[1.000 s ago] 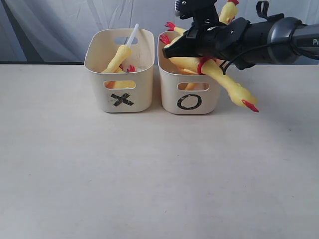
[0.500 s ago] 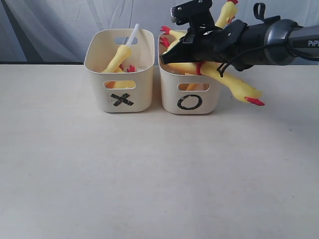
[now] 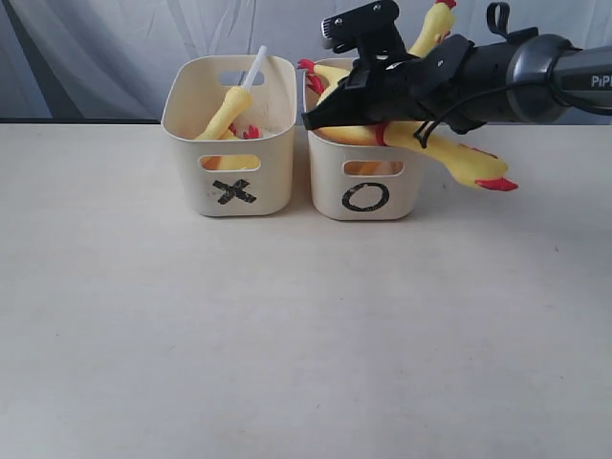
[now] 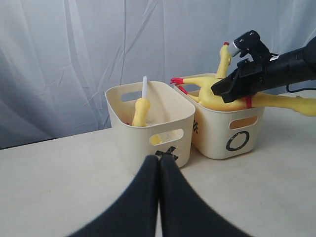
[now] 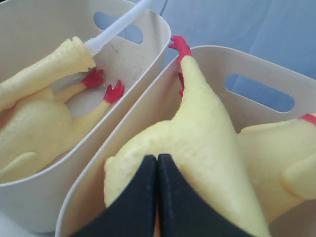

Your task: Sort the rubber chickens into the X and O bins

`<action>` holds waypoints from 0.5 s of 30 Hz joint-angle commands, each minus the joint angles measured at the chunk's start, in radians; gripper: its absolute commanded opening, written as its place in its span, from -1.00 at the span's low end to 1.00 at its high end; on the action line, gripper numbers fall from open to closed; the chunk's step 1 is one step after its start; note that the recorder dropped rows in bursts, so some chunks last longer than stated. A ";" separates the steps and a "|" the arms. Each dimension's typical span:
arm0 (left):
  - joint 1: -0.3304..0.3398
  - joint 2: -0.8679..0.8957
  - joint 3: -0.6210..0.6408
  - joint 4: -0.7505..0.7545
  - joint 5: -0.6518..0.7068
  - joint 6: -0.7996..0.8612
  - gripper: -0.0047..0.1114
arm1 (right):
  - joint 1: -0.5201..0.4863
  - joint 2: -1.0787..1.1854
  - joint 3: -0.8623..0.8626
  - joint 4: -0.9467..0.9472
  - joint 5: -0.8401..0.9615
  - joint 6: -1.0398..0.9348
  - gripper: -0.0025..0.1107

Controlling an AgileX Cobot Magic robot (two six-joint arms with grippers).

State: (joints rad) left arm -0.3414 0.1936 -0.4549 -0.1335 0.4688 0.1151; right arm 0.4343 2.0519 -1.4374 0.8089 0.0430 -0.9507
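The right gripper (image 5: pixel 157 163) is hovering over the O bin (image 3: pixel 364 197), fingers closed flat together and pressing on a long-necked chicken (image 3: pixel 448 157). The chicken is lying across the O bin's rim, head jutting outside it. I'm seeing nothing pinched. It should be pushing the body deeper, slowly, so the neck is sliding in rather than levering out.

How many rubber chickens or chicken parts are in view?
4. In the X bin: the neck with white tube and a headless body. In the O bin: an upright chicken at the back, a second chicken lying across the rim, head outside. Others may be hidden.
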 commanded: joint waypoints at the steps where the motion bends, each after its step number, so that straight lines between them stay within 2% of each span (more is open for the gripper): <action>1: 0.000 -0.008 0.006 0.003 0.001 -0.002 -0.92 | -0.003 0.032 0.024 0.006 0.133 0.002 -0.96; 15: 0.000 -0.008 0.006 0.003 0.001 -0.002 -0.92 | -0.001 0.016 0.024 0.033 0.231 0.006 -0.96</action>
State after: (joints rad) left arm -0.3414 0.1936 -0.4549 -0.1335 0.4688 0.1151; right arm 0.4360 2.0561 -1.4330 0.8286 0.2070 -0.9647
